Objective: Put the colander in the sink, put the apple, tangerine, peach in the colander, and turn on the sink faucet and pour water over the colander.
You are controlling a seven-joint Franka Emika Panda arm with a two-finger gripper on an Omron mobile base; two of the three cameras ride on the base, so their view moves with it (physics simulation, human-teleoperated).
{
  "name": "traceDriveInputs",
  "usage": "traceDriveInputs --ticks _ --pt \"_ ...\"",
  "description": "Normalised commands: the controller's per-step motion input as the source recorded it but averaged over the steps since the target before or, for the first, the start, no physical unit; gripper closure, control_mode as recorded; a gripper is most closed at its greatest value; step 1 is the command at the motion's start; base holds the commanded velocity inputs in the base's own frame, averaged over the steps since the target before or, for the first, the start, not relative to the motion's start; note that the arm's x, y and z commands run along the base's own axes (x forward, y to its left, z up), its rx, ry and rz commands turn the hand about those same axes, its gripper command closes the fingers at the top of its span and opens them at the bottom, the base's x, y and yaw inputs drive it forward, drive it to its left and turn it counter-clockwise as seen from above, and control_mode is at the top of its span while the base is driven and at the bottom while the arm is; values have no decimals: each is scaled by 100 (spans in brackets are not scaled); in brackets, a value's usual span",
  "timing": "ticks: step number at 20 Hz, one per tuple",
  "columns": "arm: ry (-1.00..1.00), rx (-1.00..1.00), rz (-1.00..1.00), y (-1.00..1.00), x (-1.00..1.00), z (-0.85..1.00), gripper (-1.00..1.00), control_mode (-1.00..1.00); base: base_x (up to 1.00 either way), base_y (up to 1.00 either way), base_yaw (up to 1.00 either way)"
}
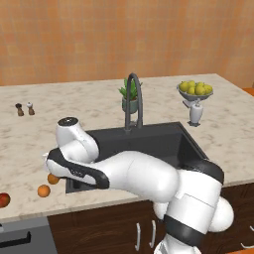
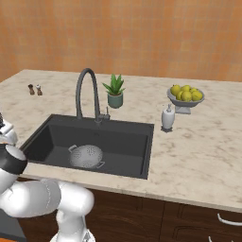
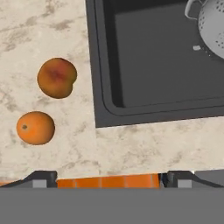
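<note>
Left base view: we see the arm bent low over the desk (image 1: pixel 44 124) edge, left of the sink (image 1: pixel 163 141). Sink faucet (image 1: pixel 134 99) stands behind the basin, w/ a small potted plant (image 1: pixel 130 96) just behind it. Two orange fruits sit on the desk by the sink's front-left corner: one (image 1: pixel 52 179) partly under the arm, the other (image 1: pixel 43 190) just beside it, nearer the desk edge; can't tell here which is peach and which tangerine. Apple (image 1: pixel 4 200) lies at the far left edge of frame, near the desk's front edge, apart from the orange pair. Yellow fruit bowl (image 1: pixel 195 90) and a white soap bottle (image 1: pixel 195 113) are right of the sink; salt and pepper shakers (image 1: pixel 25 109) far left.

Right base view: colander (image 2: pixel 87 156) sits upright on the sink (image 2: pixel 127 146) floor, left-centre, nothing in it. Sink faucet (image 2: pixel 87 92) spout arches over the basin's back-left part; no water running. Plant (image 2: pixel 114 90), soap bottle (image 2: pixel 168 117), fruit bowl (image 2: pixel 185 97) line up along the back and right.

Hand view: pincer (image 3: pixel 107 176) looks down over the desk (image 3: pixel 144 144), fingertips (image 3: pixel 41 177) set wide apart, nothing between them. Peach (image 3: pixel 57 77) and tangerine (image 3: pixel 35 127) lie on the desk close together, not touching, just outside the sink (image 3: pixel 103 65) wall. Colander (image 3: pixel 210 24) rim and one handle show at the top right, inside the basin.
</note>
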Motion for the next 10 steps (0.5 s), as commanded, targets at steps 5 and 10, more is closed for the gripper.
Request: traceDriveInputs --ticks 5,10 --pt "8 -1 3 34 36 -9 -100 -100 0 0 0" --pt "1 -1 1 29 30 -37 -100 -100 0 0 0"
